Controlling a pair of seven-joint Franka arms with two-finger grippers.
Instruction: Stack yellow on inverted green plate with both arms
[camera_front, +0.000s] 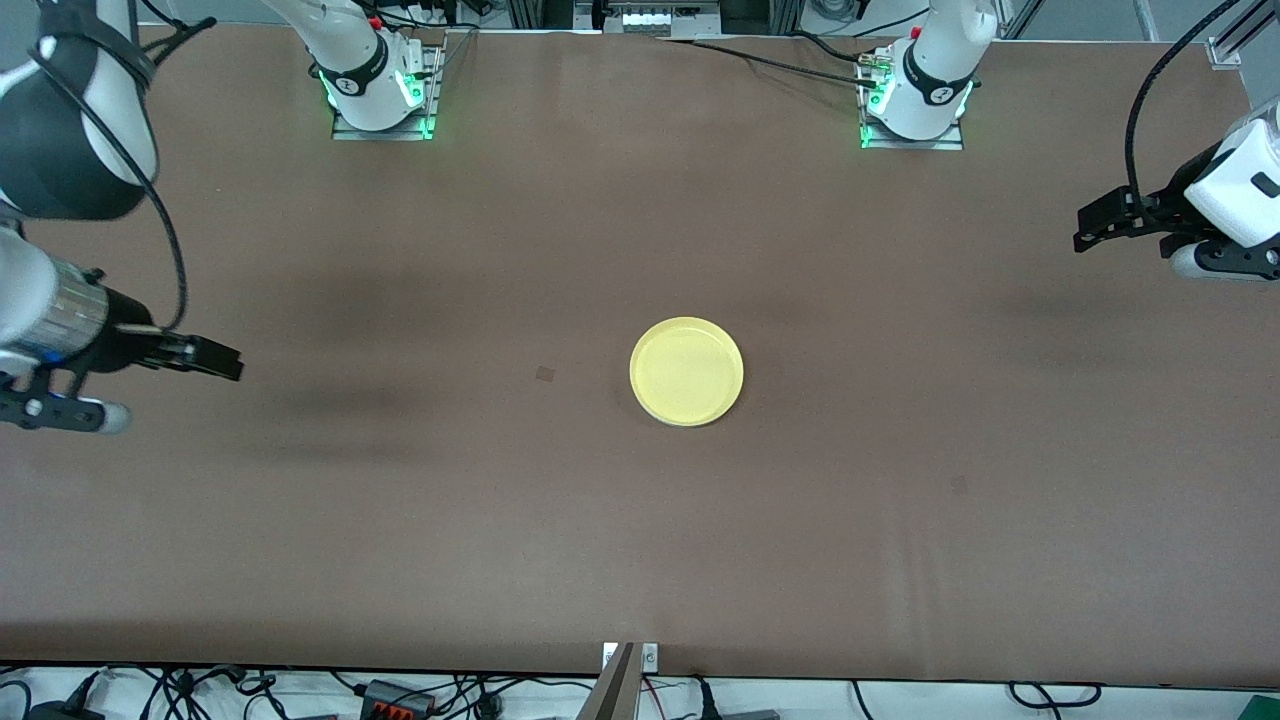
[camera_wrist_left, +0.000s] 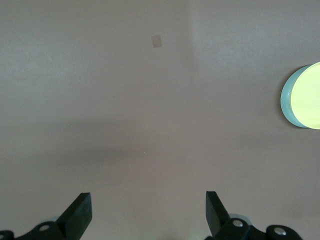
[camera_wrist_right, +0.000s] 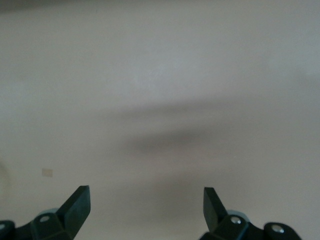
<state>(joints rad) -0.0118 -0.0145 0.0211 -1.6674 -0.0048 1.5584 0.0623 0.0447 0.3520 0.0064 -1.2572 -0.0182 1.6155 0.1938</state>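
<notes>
The yellow plate (camera_front: 686, 371) lies rim up at the middle of the table. In the left wrist view the yellow plate (camera_wrist_left: 309, 94) rests on the pale green plate (camera_wrist_left: 285, 101), of which only a thin rim shows beneath it. In the front view the green plate is hidden under the yellow one. My left gripper (camera_front: 1085, 228) hangs open and empty over the left arm's end of the table, its fingers wide apart in its wrist view (camera_wrist_left: 148, 200). My right gripper (camera_front: 228, 361) hangs open and empty over the right arm's end, also shown in its wrist view (camera_wrist_right: 146, 195).
The brown table (camera_front: 400, 520) carries a small dark patch mark (camera_front: 545, 373) beside the plates toward the right arm's end. The two arm bases (camera_front: 378, 95) (camera_front: 915, 100) stand along the table's edge farthest from the front camera. Cables lie below the table's nearest edge.
</notes>
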